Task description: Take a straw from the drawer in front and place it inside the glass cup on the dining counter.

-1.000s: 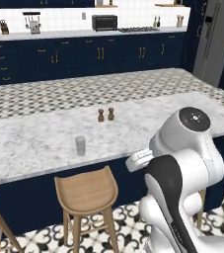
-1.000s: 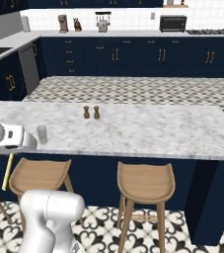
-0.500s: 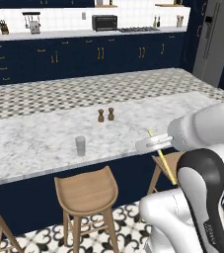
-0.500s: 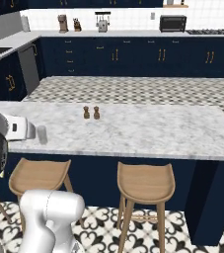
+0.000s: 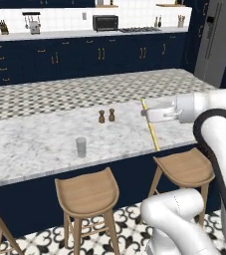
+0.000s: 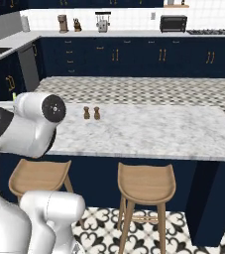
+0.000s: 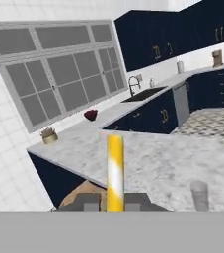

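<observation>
Low in the hand view the gripper (image 7: 114, 201) has its two dark fingertips pressed together on a yellow straw (image 7: 115, 170), which rises straight up the middle of that frame. In the left base view the same straw (image 5: 150, 126) runs as a thin slanted line right of centre, pinched near its upper end at the gripper (image 5: 147, 113) at the tip of the white arm reaching in from the right edge, its lower end dropping just about to the front edge of the dining counter (image 5: 30, 149). Left of it, well apart, the glass cup (image 5: 81, 147) stands upright on the marble near that front edge, left of centre; in the hand view the cup (image 7: 199, 194) sits at lower right. Farther back on the slab stand two brown shakers (image 5: 106, 115) side by side, just above centre. Wooden stools (image 5: 87, 191) line the near side at the bottom of the frame.
</observation>
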{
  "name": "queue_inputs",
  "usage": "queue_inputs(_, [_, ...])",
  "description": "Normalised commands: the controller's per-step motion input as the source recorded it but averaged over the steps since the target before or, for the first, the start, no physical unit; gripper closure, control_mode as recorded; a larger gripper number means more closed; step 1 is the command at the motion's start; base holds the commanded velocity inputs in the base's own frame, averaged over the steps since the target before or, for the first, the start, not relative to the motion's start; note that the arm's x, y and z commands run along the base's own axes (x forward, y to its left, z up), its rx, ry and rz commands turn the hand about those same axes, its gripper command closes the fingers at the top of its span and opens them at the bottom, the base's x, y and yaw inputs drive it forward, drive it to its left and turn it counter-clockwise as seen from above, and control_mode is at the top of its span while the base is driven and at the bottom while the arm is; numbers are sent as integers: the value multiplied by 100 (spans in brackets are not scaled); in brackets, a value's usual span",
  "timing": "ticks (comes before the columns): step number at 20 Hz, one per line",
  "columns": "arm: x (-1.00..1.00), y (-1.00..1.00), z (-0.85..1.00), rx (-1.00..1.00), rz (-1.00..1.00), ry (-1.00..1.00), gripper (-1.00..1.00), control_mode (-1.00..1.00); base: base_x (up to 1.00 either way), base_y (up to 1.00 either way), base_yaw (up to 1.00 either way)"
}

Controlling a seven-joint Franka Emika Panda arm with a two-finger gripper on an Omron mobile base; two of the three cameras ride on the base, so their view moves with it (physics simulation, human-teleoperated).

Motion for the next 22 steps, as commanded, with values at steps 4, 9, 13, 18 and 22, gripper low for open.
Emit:
queue_inputs(4, [81,58,7,28,37,0,100,-100,0,0,0])
queue_inputs(9, [74,65,-11,22,31,0,100,-100,0,0,0])
queue_inputs(13, [64,27,-44,19,29,0,100,-100,0,0,0])
queue_inputs(18, [46,12,-65,11,25,-1,100,-100,0,0,0])
queue_inputs(22, [57,0,-21,8,18,-6,100,-100,0,0,0])
